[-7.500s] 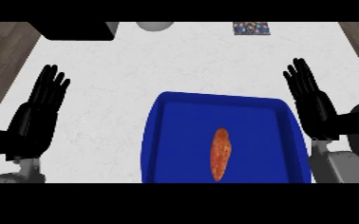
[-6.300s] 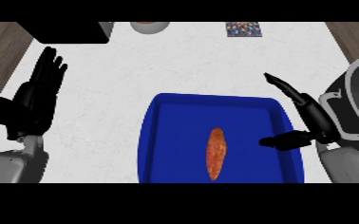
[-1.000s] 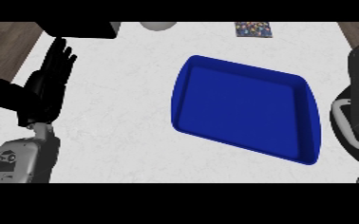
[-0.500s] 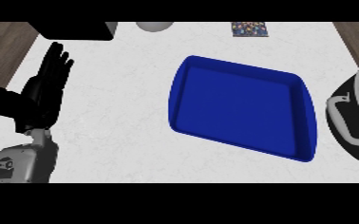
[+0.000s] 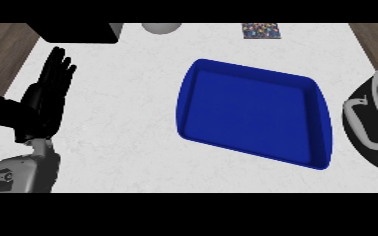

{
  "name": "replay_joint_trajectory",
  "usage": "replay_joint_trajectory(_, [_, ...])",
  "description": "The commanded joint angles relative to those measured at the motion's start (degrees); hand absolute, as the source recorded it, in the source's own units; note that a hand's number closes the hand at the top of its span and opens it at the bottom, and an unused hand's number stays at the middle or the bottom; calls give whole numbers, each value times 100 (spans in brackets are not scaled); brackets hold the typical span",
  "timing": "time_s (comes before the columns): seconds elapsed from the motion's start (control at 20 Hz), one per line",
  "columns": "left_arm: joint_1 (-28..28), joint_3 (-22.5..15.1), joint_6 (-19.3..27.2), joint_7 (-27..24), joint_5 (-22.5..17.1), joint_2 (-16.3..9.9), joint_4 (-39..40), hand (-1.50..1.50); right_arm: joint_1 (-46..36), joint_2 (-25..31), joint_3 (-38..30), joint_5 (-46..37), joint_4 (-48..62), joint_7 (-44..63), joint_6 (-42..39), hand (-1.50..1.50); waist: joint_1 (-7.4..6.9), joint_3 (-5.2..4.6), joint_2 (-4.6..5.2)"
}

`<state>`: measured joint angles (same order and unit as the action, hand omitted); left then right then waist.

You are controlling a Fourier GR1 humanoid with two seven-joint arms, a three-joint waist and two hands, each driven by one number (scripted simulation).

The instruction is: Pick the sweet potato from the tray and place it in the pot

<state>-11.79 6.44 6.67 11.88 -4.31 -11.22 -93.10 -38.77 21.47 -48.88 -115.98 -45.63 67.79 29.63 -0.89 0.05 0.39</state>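
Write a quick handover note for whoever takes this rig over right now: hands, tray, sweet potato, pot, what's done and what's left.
Left hand: open, resting at the view's left edge, holding nothing.
Right hand: not in view.
Tray: skewed on the counter, nothing in it.
Sweet potato: not visible.
Pot: only its rim and handle show at the right edge; inside hidden.
Done: potato is off the tray.
Left: confirm it is in the pot.

Pot (image 5: 363,125): at 3 o'clock, cut by the edge, perhaps only its rim and handle showing.
Black block (image 5: 77,32): at 11 o'clock, top cropped.
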Motion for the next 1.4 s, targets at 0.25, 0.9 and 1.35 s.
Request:
replay_joint_trajectory(0.25, [31, 51, 26, 224, -42, -44, -243, 0, 142, -252, -1162, 1620, 110, -189, 1496, -150, 36, 16, -20])
replay_joint_trajectory(0.9, [242, 282, -207, -55, -198, -169, -59, 0, 592, -591, -867, 4257, -939, -2732, 3812, -150, 129, -1, -66])
replay_joint_trajectory(1.35, [139, 179, 58, 299, 21, -64, -204, 0, 2144, -2084, -95, 5277, -3945, -2937, 3366, -150, 166, -9, -73])
